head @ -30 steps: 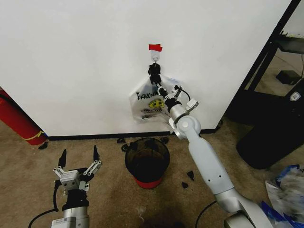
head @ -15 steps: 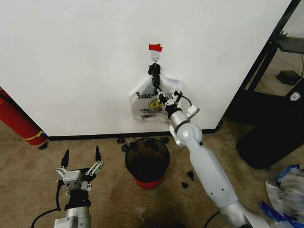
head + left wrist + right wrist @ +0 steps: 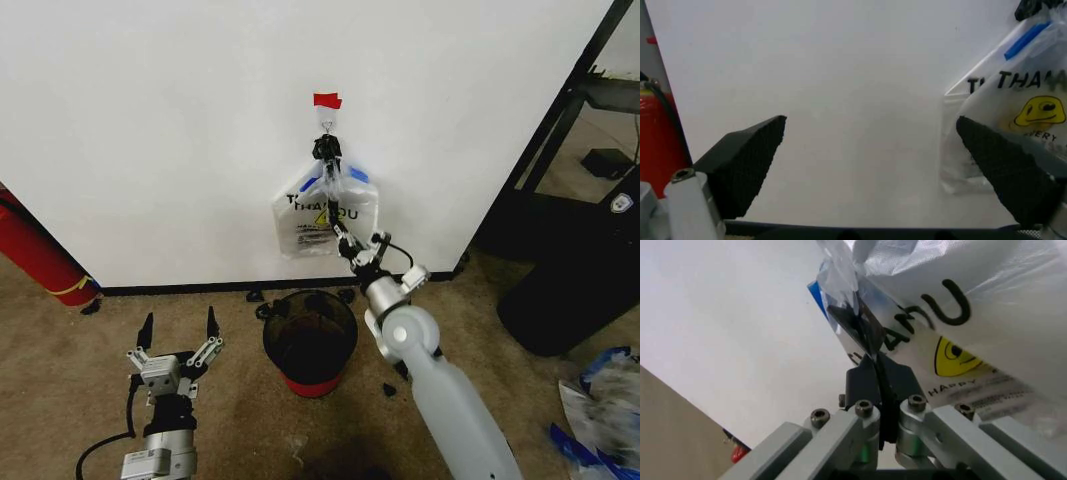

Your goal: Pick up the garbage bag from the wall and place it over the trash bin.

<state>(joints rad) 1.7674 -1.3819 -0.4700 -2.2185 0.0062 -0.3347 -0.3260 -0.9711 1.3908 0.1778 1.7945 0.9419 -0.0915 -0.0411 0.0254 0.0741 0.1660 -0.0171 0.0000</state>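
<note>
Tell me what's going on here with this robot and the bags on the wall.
The right claw is shut on the garbage bag, a white smiley-face shopping bag, which hangs from the taped hook on the wall in front of another like it. The trash bin stands on the carpet just below, with no liner over it yet. The left claw waits open, low and off to the bin's left.

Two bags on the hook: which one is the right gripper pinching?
The smiley-face garbage bag, in front; right gripper is shut on its film. Another like it hangs behind.
</note>
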